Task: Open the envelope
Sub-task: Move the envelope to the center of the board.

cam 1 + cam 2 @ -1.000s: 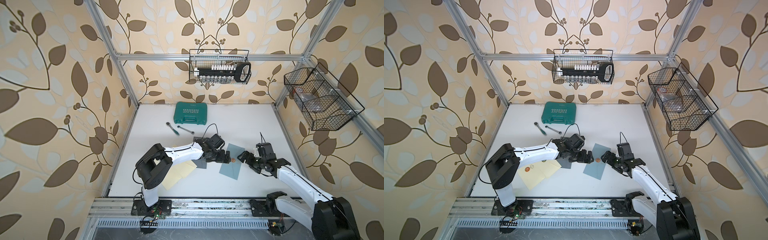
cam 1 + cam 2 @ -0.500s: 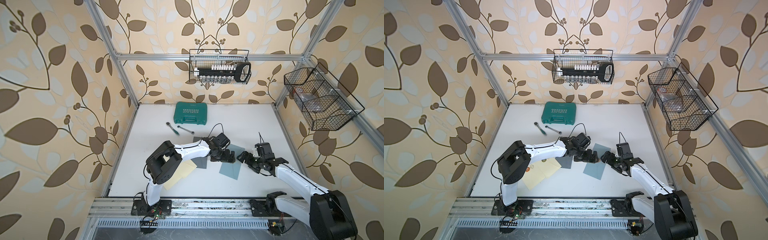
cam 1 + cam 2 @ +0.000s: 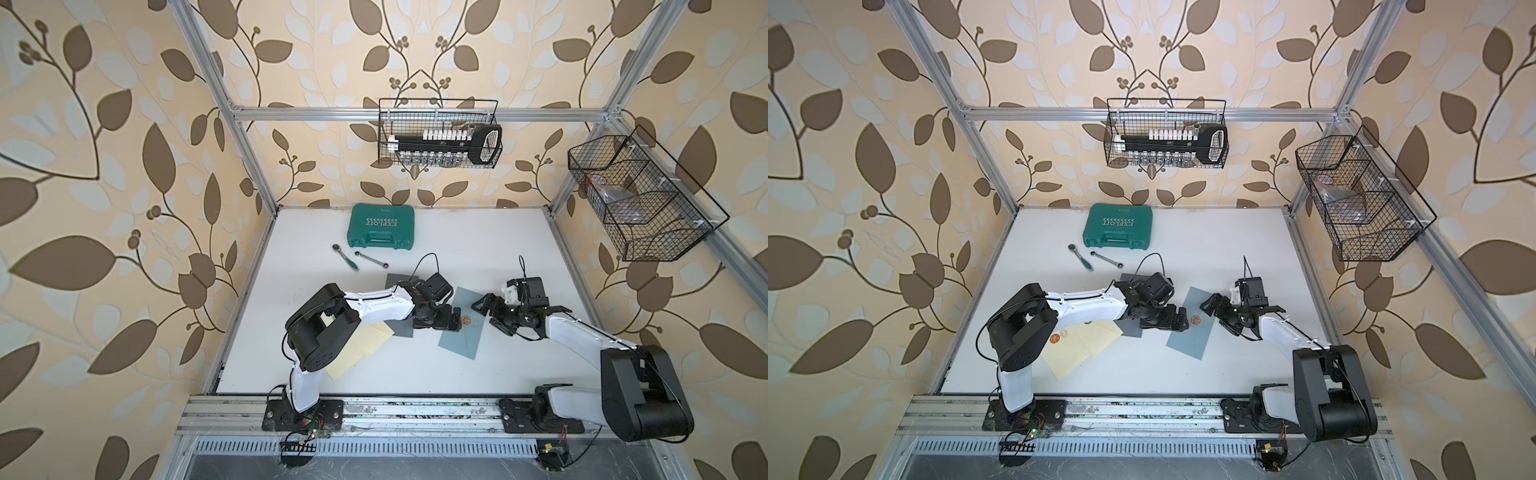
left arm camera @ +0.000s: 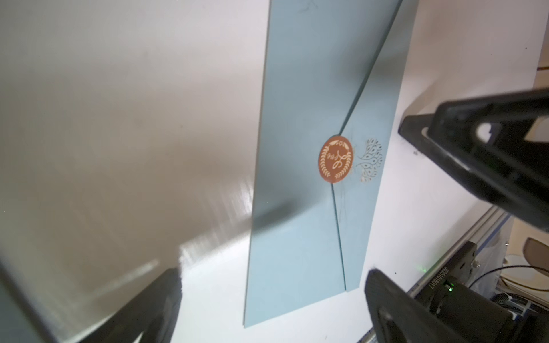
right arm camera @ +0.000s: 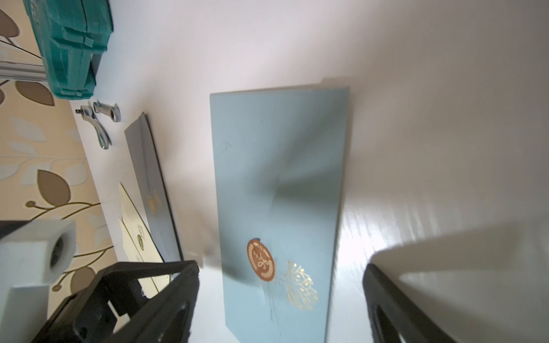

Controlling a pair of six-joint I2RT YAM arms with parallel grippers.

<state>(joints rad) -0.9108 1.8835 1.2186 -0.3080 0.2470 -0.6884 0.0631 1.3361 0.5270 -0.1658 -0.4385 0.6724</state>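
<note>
With jaws spread wide and empty, the left gripper (image 3: 454, 322) was judged nearer than the likewise wide right gripper (image 3: 487, 314) to the blue envelope (image 3: 459, 340), which was laid flat at its three o'clock, long axis twelve-to-six, seal (image 3: 466, 320) just beside.

Case (image 3: 381, 233), green: "EXPLOIT" in pale capitals on the lid, with a row of chevrons beside it, reading upside down in both top views (image 3: 1118, 226). Seal (image 4: 335, 158), copper, on the envelope (image 4: 297, 208): the script word "Love" within a wreath. Black block (image 4: 442, 279) by the rail in the left wrist view: a white serial number, digits too small to read surely.
</note>
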